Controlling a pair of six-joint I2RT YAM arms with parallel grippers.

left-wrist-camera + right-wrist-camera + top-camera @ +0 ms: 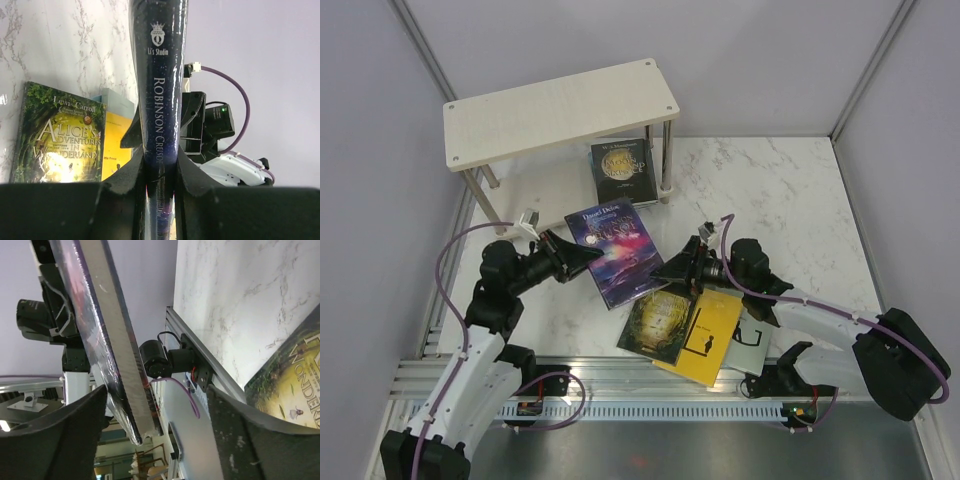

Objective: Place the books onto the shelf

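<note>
My left gripper [586, 259] [160, 172] is shut on the spine end of the purple galaxy book [620, 250] [160, 95], holding it tilted above the table. My right gripper [672, 268] [155, 440] is open at that book's opposite edge. The page edge [117, 350] sits between its fingers, close to the left finger [65, 430] and well apart from the right one. A dark book with gold lettering [623, 170] leans on the lower tier of the pale wooden shelf [560, 110]. On the table lie the green-gold book [658, 322] [57, 135] [295, 385], the yellow book [708, 338] [116, 145] and a pale book [752, 335].
The marble tabletop [800, 220] lies inside grey walls. An aluminium rail [650, 385] runs along the near edge by the arm bases. The shelf's metal legs [668, 160] stand just behind the raised book.
</note>
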